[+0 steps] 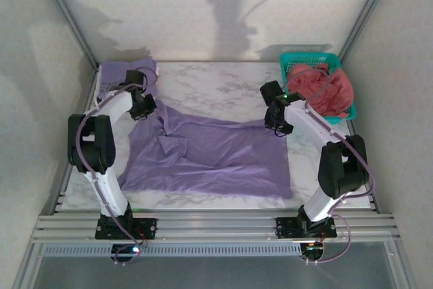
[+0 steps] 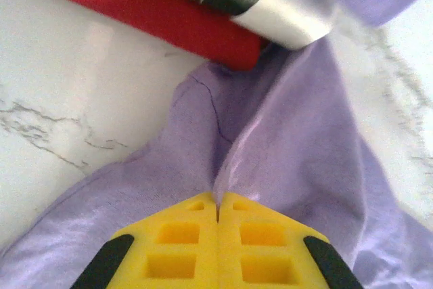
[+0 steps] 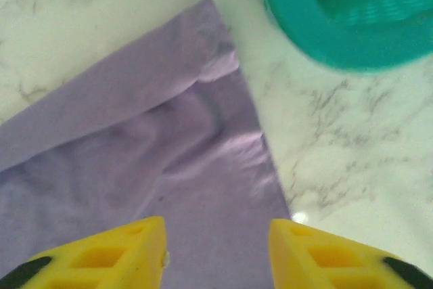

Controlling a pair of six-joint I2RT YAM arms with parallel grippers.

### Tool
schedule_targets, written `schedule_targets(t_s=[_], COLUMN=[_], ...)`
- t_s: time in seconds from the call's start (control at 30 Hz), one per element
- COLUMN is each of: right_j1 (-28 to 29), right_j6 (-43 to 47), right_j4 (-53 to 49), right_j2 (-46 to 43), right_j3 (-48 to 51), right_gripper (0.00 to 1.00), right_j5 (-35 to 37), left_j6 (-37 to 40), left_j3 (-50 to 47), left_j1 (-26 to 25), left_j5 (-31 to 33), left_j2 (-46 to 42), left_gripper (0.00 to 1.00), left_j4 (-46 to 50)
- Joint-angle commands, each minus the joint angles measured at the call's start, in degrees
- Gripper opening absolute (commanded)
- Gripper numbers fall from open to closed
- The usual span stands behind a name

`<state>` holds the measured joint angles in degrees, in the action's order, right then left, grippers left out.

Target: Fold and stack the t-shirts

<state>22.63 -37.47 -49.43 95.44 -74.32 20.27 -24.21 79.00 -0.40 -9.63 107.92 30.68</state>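
The left gripper (image 2: 218, 202) pinches shut on a fold of the lavender t-shirt (image 1: 216, 157) spread across the marble counter (image 1: 216, 82), while the right gripper (image 3: 216, 238) hovers open-jawed above its far right corner.

White, grey-veined marble bench (image 1: 216, 86), bare along its far edge and right edge. Teal plastic mesh basket (image 1: 308, 57) at the far right corner, upright, resting on the bench. Ribbed aluminium rails (image 1: 216, 225) across the near edge. Pale walls (image 1: 203, 11) behind and at both sides.
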Motion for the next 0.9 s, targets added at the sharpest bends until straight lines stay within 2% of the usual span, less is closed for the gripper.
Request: schedule_targets(t_s=[0.0,0.27,0.37,0.5,0.73,0.87], right_j1=[-0.4,-0.7,-0.7,-0.7,-1.2,-1.5], right_j6=[-3.1,-4.6,-4.8,-4.5,-3.9,-4.0], right_j4=[2.1,3.6,3.6,3.9,4.1,4.3], right_j2=[2.6,9.5,10.9,11.5,10.8,10.5], right_j3=[-2.6,-6.8,-7.6,-7.7,-6.9,-6.4], right_gripper=[0.54,0.54,0.54,0.54,0.53,0.54], right_j5=[5.9,5.4,5.2,4.3,3.4,2.9], left_j6=[-0.8,0.2,0.5,0.7,0.5,0.6], left_j3=[0.8,0.5,0.4,0.5,-0.9,-1.6], left_j1=[0.8,2.0,2.3,2.6,2.6,2.6], left_j5=[-2.1,-3.1,-3.5,-4.4,-5.0,-4.9], left_j2=[-3.4,-3.3,-3.3,-2.7,-1.0,-0.3], left_gripper=[0.0,0.01,0.05,0.18,0.15,0.19], left_j4=[1.2,2.5,2.4,2.2,0.3,0.0])
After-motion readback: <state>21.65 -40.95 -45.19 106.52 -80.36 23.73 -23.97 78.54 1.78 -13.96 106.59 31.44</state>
